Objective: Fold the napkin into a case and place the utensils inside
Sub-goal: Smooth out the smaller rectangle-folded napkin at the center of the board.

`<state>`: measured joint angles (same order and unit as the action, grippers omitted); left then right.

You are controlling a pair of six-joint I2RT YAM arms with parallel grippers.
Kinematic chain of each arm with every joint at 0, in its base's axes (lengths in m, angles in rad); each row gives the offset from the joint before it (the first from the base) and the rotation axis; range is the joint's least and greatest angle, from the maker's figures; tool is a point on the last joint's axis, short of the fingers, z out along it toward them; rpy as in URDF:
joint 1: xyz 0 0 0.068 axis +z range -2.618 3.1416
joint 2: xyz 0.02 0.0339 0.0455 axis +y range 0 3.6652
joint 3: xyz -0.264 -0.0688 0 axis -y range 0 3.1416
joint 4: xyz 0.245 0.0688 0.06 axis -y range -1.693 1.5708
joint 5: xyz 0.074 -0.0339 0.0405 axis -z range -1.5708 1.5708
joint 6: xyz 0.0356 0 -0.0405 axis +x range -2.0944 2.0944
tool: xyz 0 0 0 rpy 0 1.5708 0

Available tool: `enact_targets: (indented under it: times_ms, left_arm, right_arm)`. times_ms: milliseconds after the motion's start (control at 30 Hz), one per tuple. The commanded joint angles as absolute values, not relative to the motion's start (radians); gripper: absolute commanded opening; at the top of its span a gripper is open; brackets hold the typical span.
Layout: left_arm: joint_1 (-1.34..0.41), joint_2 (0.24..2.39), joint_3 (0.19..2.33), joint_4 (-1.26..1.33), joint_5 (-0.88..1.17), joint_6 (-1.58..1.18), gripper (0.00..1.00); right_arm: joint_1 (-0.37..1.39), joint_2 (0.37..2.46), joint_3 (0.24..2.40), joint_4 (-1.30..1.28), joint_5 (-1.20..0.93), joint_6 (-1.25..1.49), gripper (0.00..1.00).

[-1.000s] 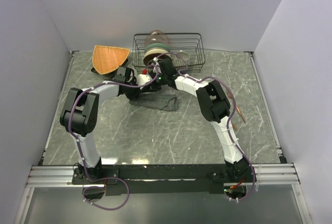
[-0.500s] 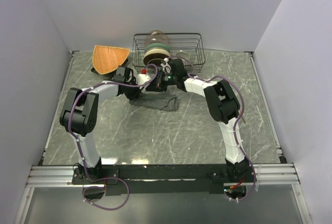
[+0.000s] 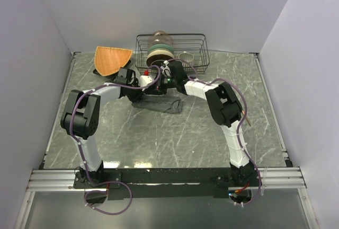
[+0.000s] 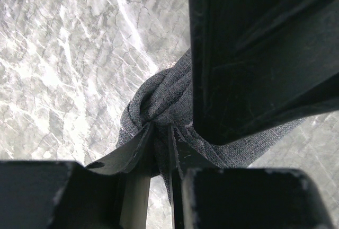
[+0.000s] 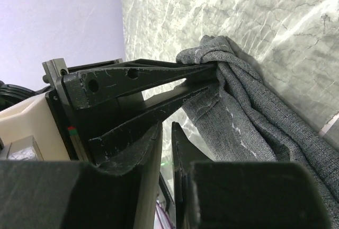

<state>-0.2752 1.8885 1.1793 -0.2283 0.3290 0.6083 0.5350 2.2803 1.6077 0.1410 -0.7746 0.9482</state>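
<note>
**Claw and Napkin Status: Both Claws at the Napkin's Far End**

**Top external view.** The left claw (image 3: 150, 87) and the right claw (image 3: 160, 83) meet tip to tip at the back centre of the worktop (image 3: 159, 139), just in front of the wire rack (image 3: 198, 54). The napkin (image 3: 164, 104) lies crumpled in a long dark strip on the worktop, on the near side of both claws. Its far left end runs up under them. How the fingers stand cannot be read from this view. An orange woven mat (image 3: 111, 59) lies left of the rack, well apart from the napkin.

**Left wrist view.** The left claw (image 4: 160, 131) has its fingers set together to a thin slit and pinches a gathered knot of the napkin (image 4: 164, 94) at the fingertips. The cloth bunches just beyond the tips and spreads to the right over the worktop (image 4: 63, 54). The right claw's fingers (image 4: 254, 54) fill the upper right, in front of the right part of the cloth.

**Right wrist view.** The right claw (image 5: 167, 128) has its fingers pressed nearly together, with a narrow gap and no cloth seen between them. The left claw (image 5: 214, 71) reaches in from the left, its tips clamped on the napkin's gathered corner. From that clamp the napkin (image 5: 254, 128) drapes down to the right. Its hemmed edge is just beside the right claw's right-hand finger, but contact cannot be told.
</note>
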Motion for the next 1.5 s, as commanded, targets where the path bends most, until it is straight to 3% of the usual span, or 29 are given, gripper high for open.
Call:
enact_targets:
  times_ms: [0,400,833,1467]
  left_arm:
    - [-0.261,1.91,1.14,-0.258,0.302,0.606,0.22]
    - [-0.261,1.902,1.106,-0.244,0.305,0.6,0.22]
    - [-0.259,1.893,1.098,-0.241,0.314,0.606,0.22]
    - [-0.175,1.758,1.199,-0.256,0.385,0.477,0.45]
  right_arm:
    - [0.54,2.298,1.583,0.086,-0.739,0.968,0.19]
    - [0.568,2.201,1.454,0.233,-0.684,0.72,0.17]
    - [0.584,2.287,1.565,0.232,-0.635,0.749,0.18]
    - [0.607,2.358,1.641,0.034,-0.494,0.66,0.18]
